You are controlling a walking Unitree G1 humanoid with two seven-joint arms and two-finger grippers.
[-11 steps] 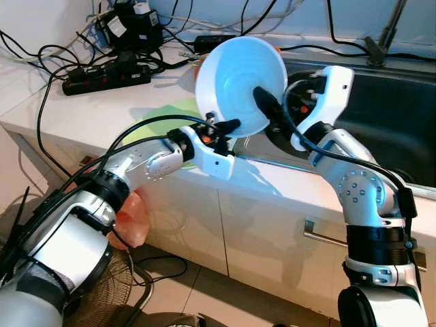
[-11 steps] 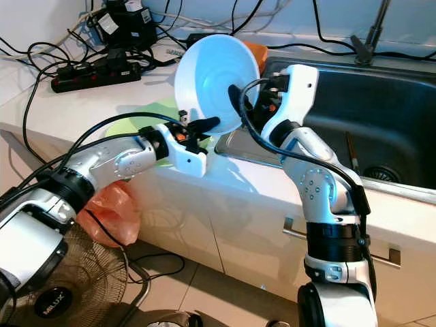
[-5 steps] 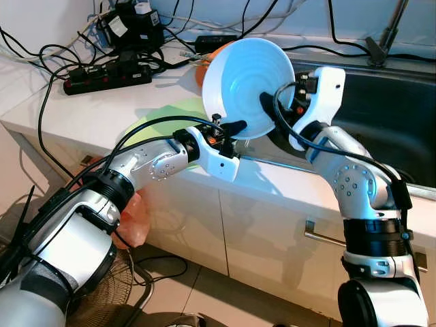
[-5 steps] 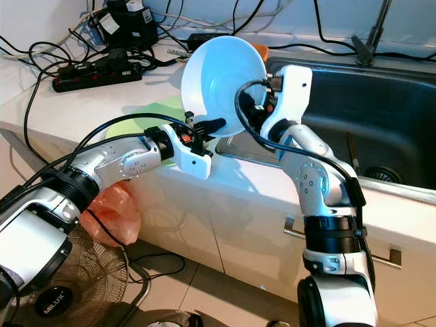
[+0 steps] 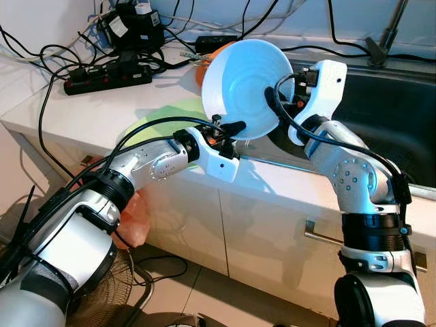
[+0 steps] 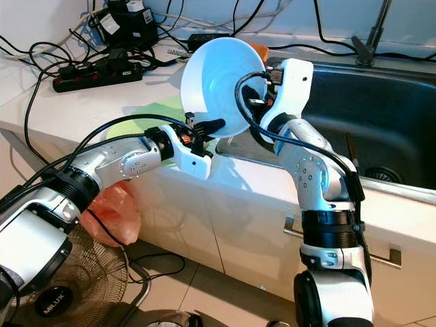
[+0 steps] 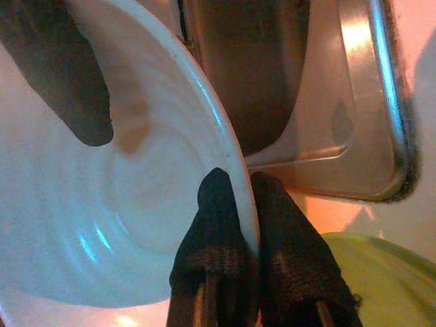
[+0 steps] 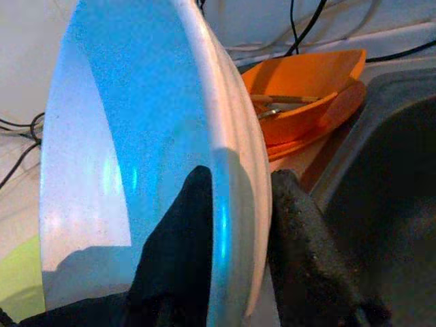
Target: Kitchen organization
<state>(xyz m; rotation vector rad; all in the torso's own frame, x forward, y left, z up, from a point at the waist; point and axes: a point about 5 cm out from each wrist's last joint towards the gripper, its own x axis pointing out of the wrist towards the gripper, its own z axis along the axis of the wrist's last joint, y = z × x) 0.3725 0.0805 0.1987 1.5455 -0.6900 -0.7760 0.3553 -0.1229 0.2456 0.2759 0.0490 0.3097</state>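
1. Head views sharp and evenly bright — soft shadows fall under the arms onto the cabinet front (image 5: 204,218).
2. Wrist views softer, close fingers blurred — bluish sheen on the bowl (image 8: 122,157).

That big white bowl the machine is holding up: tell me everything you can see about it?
The white bowl is round, wide and shallow, glossy like ceramic or plastic, with faint concentric rings inside and a bluish sheen. It looks empty. It is held in the air, tipped nearly on edge, above the counter's edge beside the sink. The left gripper pinches its lower rim, one finger on each side, and the right gripper clamps the rim on the sink side.
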